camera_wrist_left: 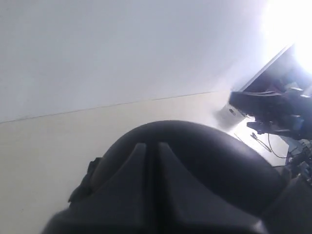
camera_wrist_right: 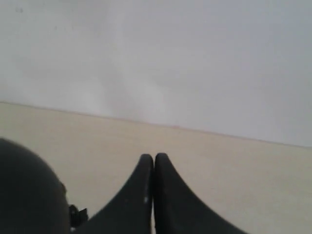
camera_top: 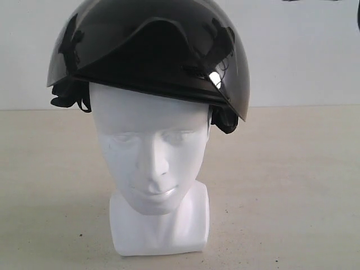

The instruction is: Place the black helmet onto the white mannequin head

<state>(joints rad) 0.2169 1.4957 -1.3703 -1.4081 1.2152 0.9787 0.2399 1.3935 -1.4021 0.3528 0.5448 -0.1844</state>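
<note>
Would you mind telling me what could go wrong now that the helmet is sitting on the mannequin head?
1. The black helmet sits tilted on the white mannequin head, lower on the exterior view's right, so a nudge might slide it off.
2. The left gripper, jaws together, is right by the shell; pulling away carelessly could catch it.
3. Nothing visibly anchors the head's base, so a push may tip it.

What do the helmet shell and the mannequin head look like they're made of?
The black helmet looks like hard plastic with a glossy finish: it mirrors shapes and carries a bright glint. The white mannequin head seems moulded plastic, perhaps foam, with a soft sheen on nose and lips.
</note>
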